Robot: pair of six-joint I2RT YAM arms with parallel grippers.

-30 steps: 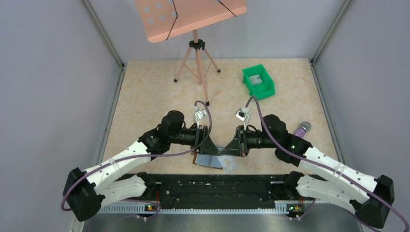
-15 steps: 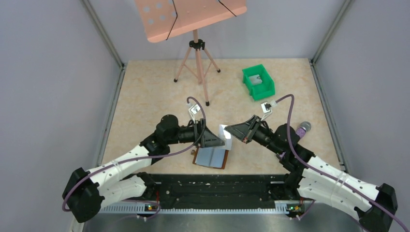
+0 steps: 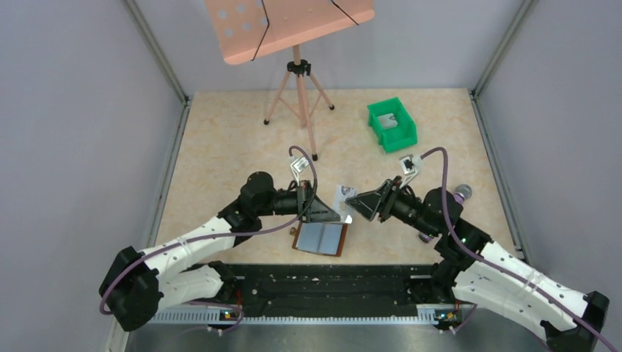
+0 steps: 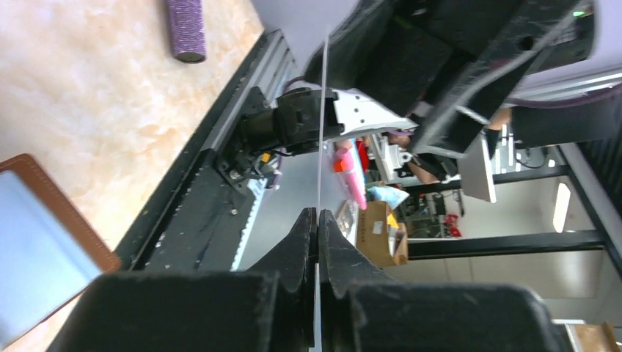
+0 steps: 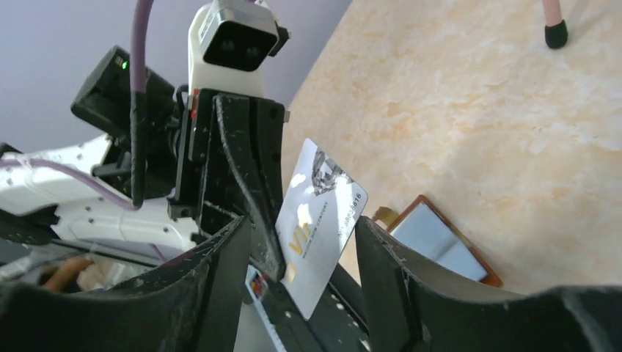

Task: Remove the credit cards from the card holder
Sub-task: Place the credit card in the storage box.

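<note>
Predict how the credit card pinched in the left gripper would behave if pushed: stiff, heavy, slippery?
Probably stiff: the credit card stands out flat, unsagging, from the left gripper. Likely light: seen edge-on it is a hairline. Perhaps slippery: its face looks glossy, so it might pivot in the pinch.

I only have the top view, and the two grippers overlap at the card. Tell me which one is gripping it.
Observer: The left gripper. Its wrist view shows its fingers shut on the card, which is seen edge-on there.
Operator: Check the right gripper too.
Observer: In its own wrist view, the right gripper is open, with one finger on either side of the card.
Operator: Describe the card's face.
Observer: The printed side faces the right wrist camera. It has a small picture in the top corner and gold lettering lower down.
</note>
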